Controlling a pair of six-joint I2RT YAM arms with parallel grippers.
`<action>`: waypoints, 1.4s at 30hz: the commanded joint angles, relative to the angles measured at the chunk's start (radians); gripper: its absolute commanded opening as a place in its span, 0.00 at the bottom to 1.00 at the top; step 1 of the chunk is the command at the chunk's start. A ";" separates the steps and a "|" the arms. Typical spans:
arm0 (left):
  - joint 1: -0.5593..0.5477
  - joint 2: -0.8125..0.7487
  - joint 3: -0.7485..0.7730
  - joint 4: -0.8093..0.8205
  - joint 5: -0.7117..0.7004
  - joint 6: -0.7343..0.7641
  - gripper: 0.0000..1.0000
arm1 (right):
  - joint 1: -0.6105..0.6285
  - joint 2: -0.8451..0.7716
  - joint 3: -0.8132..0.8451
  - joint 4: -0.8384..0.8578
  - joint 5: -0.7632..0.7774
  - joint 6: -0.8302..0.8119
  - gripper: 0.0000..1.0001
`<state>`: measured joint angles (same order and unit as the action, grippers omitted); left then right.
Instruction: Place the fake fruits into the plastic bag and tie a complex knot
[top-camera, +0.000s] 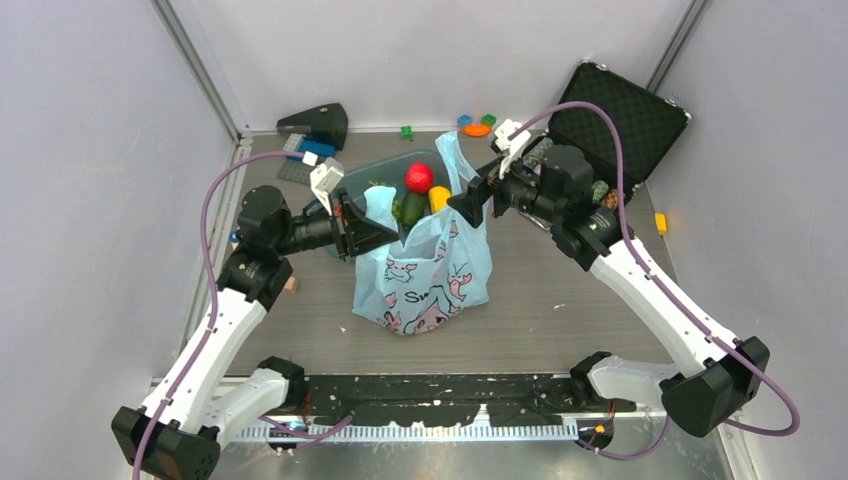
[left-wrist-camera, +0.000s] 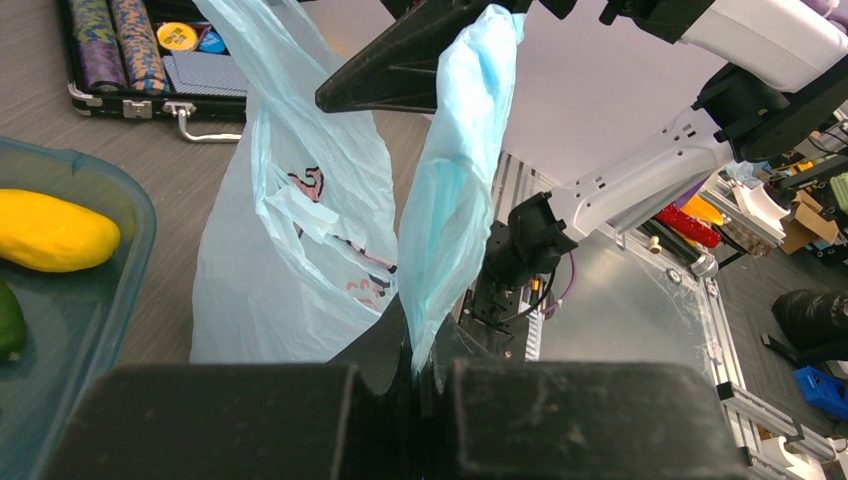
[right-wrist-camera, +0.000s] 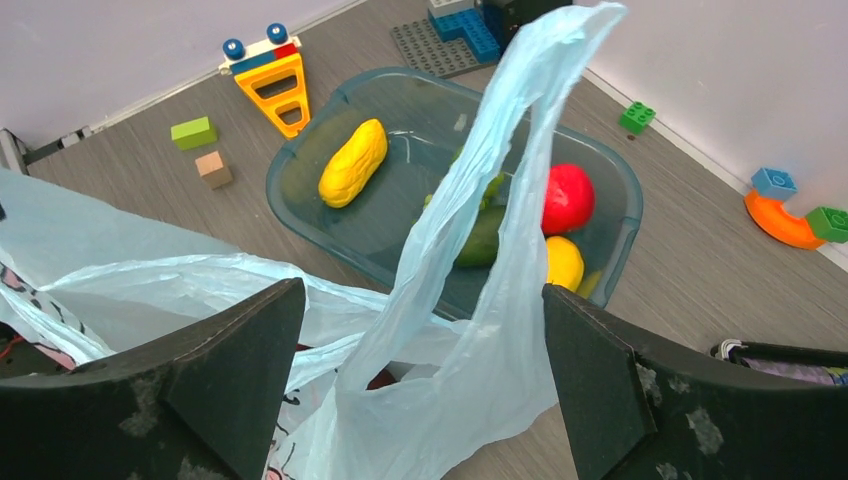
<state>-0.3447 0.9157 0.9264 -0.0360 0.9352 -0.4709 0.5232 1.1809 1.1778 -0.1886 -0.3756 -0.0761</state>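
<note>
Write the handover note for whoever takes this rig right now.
Left gripper: shut on one handle of the plastic bag.
Right gripper: open; the other handle runs loose between its fingers.
In the blue-tinted tub behind the bag: red apple, long yellow fruit, round yellow fruit, dark green fruit.
Done: bag upright. Whether it holds any fruit cannot be told.
Left: load these fruits, tie the knot.

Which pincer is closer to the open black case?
Right. The right pincer sits left of the case; the left pincer is farther off, beyond the bag.
</note>
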 joint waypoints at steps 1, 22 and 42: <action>0.007 -0.017 0.028 0.019 0.011 0.011 0.00 | 0.002 -0.017 -0.039 0.065 0.009 -0.061 0.95; 0.007 -0.014 0.031 0.013 -0.004 0.009 0.00 | 0.062 -0.038 -0.152 0.233 0.369 -0.085 0.26; 0.016 0.158 0.355 -0.575 -0.059 0.125 0.00 | 0.061 -0.256 -0.239 0.368 -0.219 0.123 0.05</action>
<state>-0.3328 1.0233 1.1793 -0.3992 0.8249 -0.4305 0.5827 0.9371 0.8913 0.1516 -0.3695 0.0013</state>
